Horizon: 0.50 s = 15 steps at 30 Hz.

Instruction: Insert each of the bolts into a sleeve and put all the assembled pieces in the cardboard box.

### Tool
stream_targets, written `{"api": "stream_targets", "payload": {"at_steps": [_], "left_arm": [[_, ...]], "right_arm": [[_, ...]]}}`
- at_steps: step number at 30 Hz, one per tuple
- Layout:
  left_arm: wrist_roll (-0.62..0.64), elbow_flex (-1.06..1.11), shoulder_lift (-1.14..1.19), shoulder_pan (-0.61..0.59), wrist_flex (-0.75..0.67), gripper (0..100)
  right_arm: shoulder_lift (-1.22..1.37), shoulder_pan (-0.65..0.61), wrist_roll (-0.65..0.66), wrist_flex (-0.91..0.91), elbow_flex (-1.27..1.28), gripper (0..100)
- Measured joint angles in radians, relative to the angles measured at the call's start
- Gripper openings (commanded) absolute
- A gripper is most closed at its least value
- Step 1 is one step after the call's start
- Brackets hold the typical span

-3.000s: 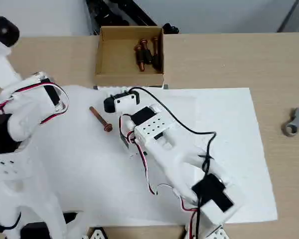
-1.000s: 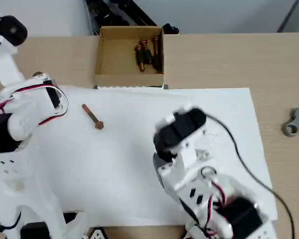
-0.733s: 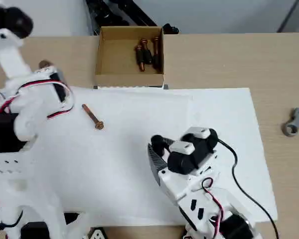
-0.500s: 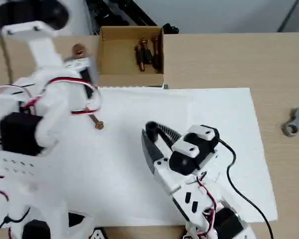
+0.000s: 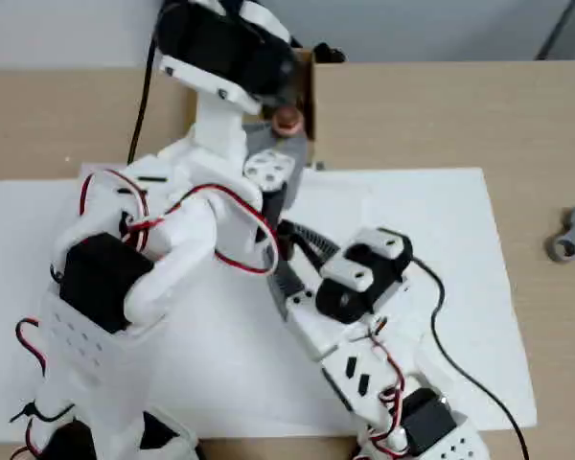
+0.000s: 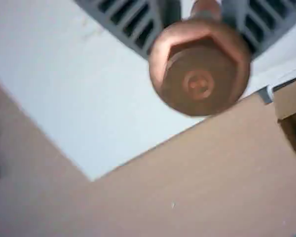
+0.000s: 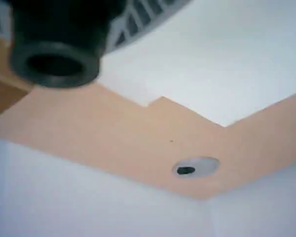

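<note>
Misaligning the two parts, both held in mid-air, seems the main danger. From above, the left gripper (image 5: 274, 182) stretches toward the brown cardboard box (image 5: 307, 91), with the right gripper (image 5: 292, 259) tilted up just beneath it. In the left wrist view, grey jaws clamp the copper hex-head bolt (image 6: 200, 74). In the right wrist view, jaws grip the black cylindrical sleeve (image 7: 54, 61).

The left arm (image 5: 172, 240) hides most of the cardboard box (image 5: 309, 79); the edge cuts off the sleeve (image 7: 54, 61).
</note>
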Motion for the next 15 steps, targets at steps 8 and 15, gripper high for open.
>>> {"api": "stream_targets", "payload": {"at_steps": [8,15], "left_arm": [[-0.037,-0.02,0.002,0.0,0.095,1],[-0.012,-0.064,0.0,0.0,0.167,1]], "right_arm": [[0.005,0.0,0.0,0.0,0.06,0.2],[0.006,0.0,0.0,0.0,0.068,0.2]]}}
